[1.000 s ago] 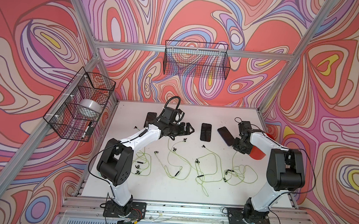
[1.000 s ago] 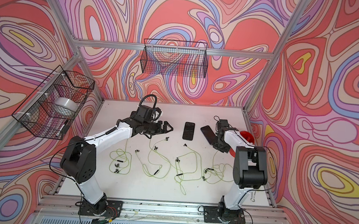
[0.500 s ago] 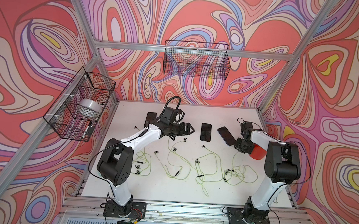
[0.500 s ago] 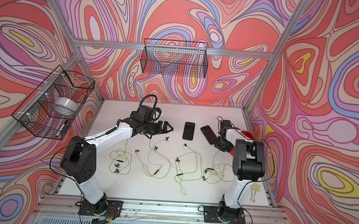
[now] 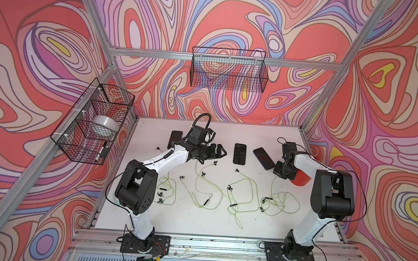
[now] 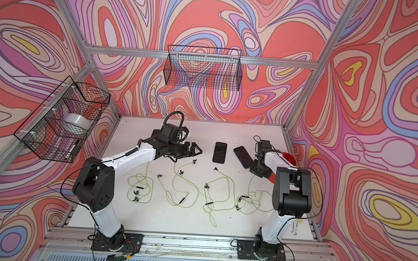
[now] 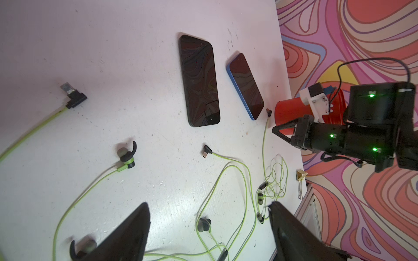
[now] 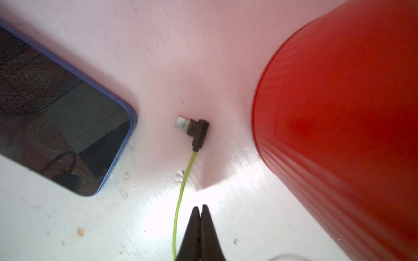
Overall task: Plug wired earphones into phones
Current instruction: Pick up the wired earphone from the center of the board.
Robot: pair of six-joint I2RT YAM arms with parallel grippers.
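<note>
Green cord (image 8: pixel 181 194) beside right end effector (image 8: pixel 200 209).

Enclosure, as we find it in both top views.

1. We record walls printed with red, pink, lilac, blue and yellow swirls (image 5: pixel 235 24) at 9, 12 and 3 o'clock.
2. Bare aluminium frame struts (image 5: pixel 158 54) stand in the corners and cross the 12 o'clock wall.
3. A matte white tabletop (image 5: pixel 184 221), scuffed and speckled, lies at centre.
4. We list a long black wire basket (image 5: pixel 228 73) hung at 12 o'clock.
5. A partitioned black wire basket (image 5: pixel 81 137) hangs at 9 o'clock and holds a pale grey roll (image 5: pixel 105 123).
6. A slotted aluminium rail base (image 5: pixel 220 245) runs along 6 o'clock.
7. The light is even and the shadows are soft.
</note>
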